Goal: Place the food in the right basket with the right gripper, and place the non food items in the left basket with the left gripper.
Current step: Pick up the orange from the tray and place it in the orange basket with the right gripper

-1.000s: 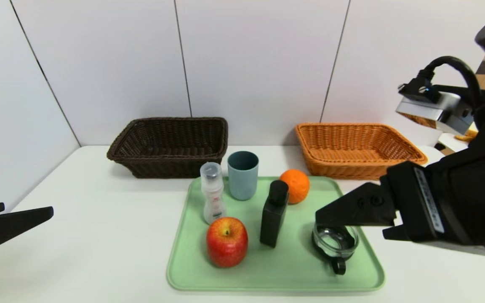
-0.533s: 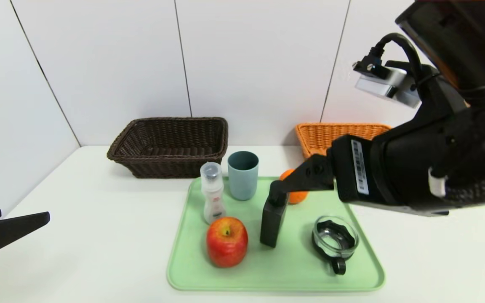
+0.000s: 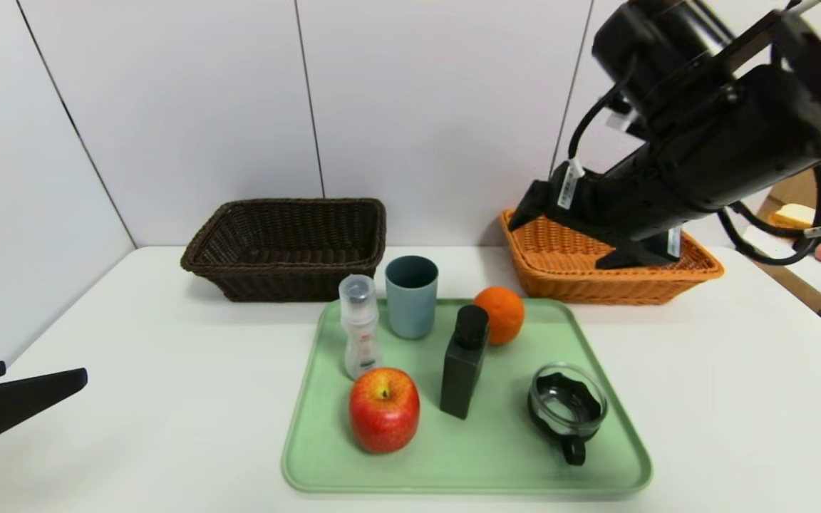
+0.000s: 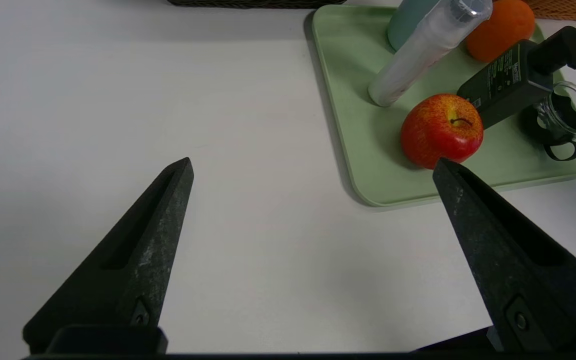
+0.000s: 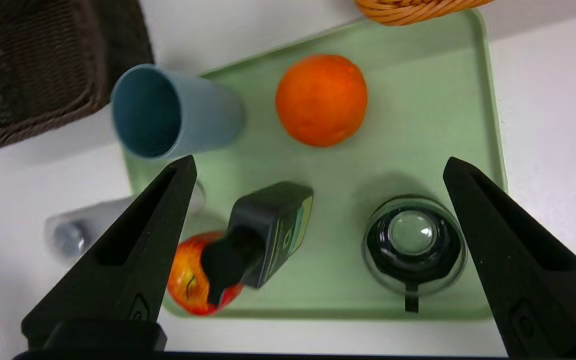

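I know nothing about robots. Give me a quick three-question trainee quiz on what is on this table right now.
1. True or false: the red apple already lies in the orange wicker basket.
2. Which food sits nearest the orange wicker basket? A) the round orange fruit B) the red apple
3. Fill in: the black rectangular bottle stands on the pale green plastic ____.

Key
1. False: it is on the tray, and the dark brown wicker basket holds nothing visible either.
2. A
3. tray

The right gripper is open above the tray; the left gripper is open beside it.
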